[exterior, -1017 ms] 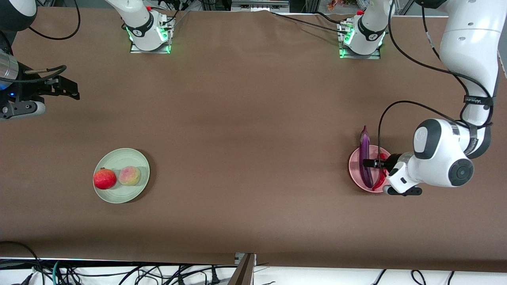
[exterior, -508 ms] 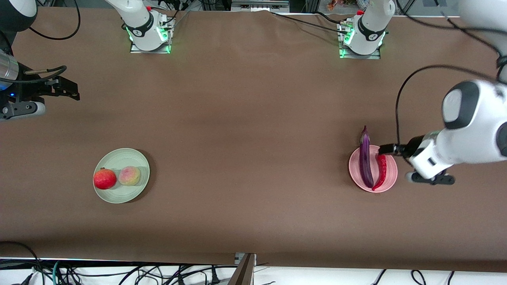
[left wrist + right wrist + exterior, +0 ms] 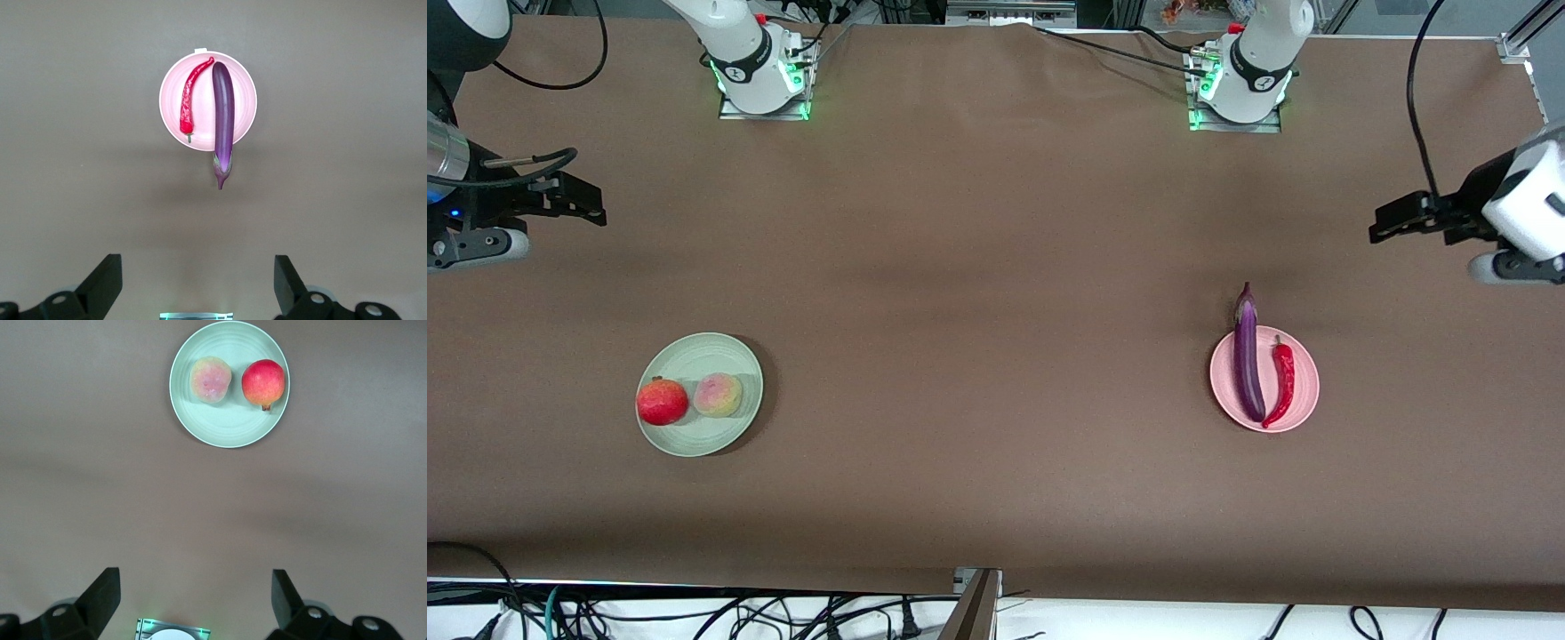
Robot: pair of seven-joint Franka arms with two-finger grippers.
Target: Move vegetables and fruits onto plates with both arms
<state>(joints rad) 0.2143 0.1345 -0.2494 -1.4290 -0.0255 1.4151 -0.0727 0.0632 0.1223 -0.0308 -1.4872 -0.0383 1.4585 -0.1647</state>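
Note:
The purple eggplant and the red chili pepper lie side by side on the pink plate; the eggplant's stem end overhangs the rim. Both show in the left wrist view, eggplant, chili, plate. The red pomegranate and the peach sit on the mint green plate, also in the right wrist view. My left gripper is open and empty, raised over bare table at the left arm's end. My right gripper is open and empty, raised at the right arm's end.
The brown table lies between the two plates. The arm bases stand along the top edge. Cables and a metal bracket lie below the table's front edge.
My left gripper has let go of the chili on the pink plate and drawn up and away toward the left arm's end. The right arm has not moved.

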